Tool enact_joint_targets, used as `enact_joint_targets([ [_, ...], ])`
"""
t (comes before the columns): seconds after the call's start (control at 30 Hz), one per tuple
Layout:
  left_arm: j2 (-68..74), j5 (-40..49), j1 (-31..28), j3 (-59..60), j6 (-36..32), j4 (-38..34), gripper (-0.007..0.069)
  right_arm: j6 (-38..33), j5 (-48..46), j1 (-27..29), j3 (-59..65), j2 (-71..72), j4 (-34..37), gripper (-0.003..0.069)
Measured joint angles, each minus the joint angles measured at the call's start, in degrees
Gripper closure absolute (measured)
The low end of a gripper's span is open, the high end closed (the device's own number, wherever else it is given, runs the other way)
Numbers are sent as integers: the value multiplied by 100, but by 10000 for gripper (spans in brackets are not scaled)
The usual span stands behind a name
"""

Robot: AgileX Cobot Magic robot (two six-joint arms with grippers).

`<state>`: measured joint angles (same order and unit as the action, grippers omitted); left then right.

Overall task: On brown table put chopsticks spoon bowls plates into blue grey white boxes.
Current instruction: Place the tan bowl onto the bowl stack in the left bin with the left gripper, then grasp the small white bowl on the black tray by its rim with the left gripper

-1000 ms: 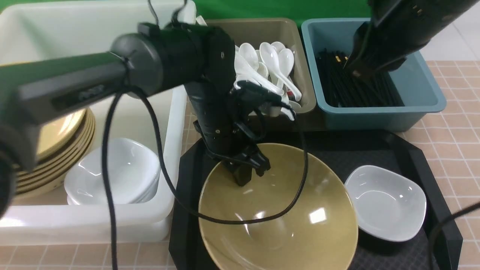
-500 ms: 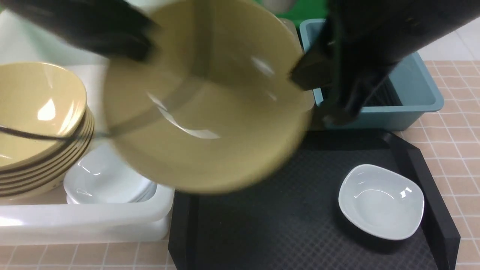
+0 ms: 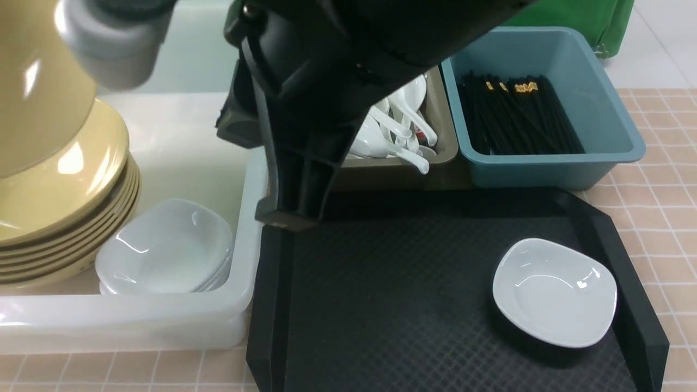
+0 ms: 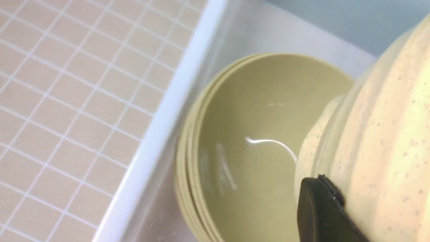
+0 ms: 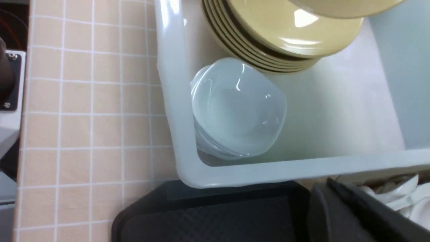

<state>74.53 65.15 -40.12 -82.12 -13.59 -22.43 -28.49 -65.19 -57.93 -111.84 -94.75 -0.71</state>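
Front view: one white bowl (image 3: 554,293) on tray (image 3: 392,326); one tan bowl (image 3: 32,81) between left fingers (image 4: 319,208); right fingers (image 5: 349,215) unclear

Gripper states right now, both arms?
Left gripper: closed on the yellow bowl, over the bowl stack.
Right gripper: open or closed cannot be told, in the middle of the front view.

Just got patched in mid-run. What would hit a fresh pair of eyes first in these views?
The right arm fills the middle of the front view, hiding part of the grey box of white spoons. At far left, a yellow bowl hangs above the stack of yellow bowls in the white box. One small white dish sits alone near the right end of the black tray.
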Motion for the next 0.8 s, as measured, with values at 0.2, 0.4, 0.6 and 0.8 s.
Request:
enact_joint_targets([
  [0.2,589,-490,251,566,13,26,605,-4,-140,0,0,12,-4,622],
  [0.4,912,-927,334,648,-111,215,501,-27,-257,0,0,12,-4,622],
  [0.6,992,-835,346,648,-142,601,266,-41,-326,0,0,8,-4,622],
  [0.8,838,-518,346,340,93,822,63,-41,-609,115,0,13,0,621],
])
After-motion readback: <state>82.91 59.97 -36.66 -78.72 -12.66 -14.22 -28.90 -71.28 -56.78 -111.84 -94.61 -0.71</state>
